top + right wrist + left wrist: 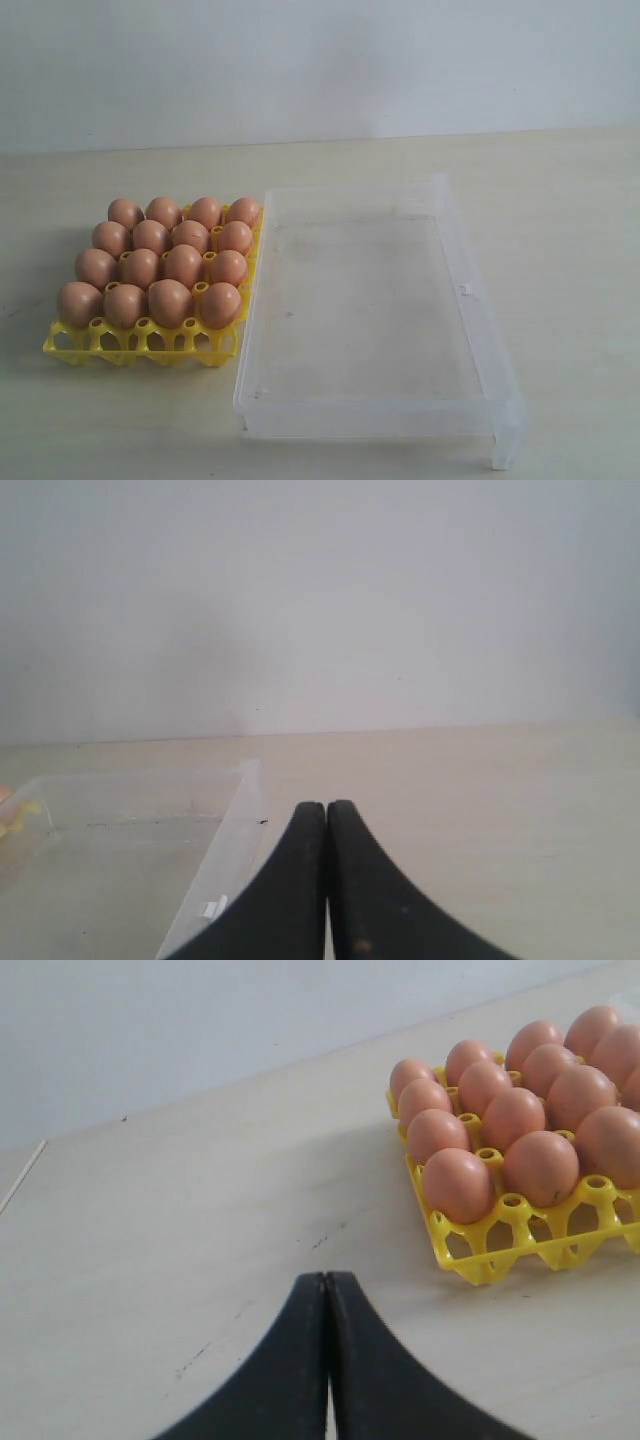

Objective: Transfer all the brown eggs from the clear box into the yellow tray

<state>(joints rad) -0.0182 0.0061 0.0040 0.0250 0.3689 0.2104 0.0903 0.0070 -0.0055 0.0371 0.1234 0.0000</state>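
Several brown eggs [170,262] fill the yellow tray [71,345] at the left of the exterior view. The clear box [470,290] lies right beside the tray and holds no eggs. Neither arm shows in the exterior view. In the left wrist view my left gripper [326,1278] is shut with nothing in it, over bare table short of the yellow tray [500,1255] and its brown eggs [459,1184]. In the right wrist view my right gripper [326,807] is shut and empty, just outside the clear box [232,840].
A pale wooden table [560,200] carries everything, with a plain white wall behind. A small white latch tab [465,290] sits on the box's right wall.
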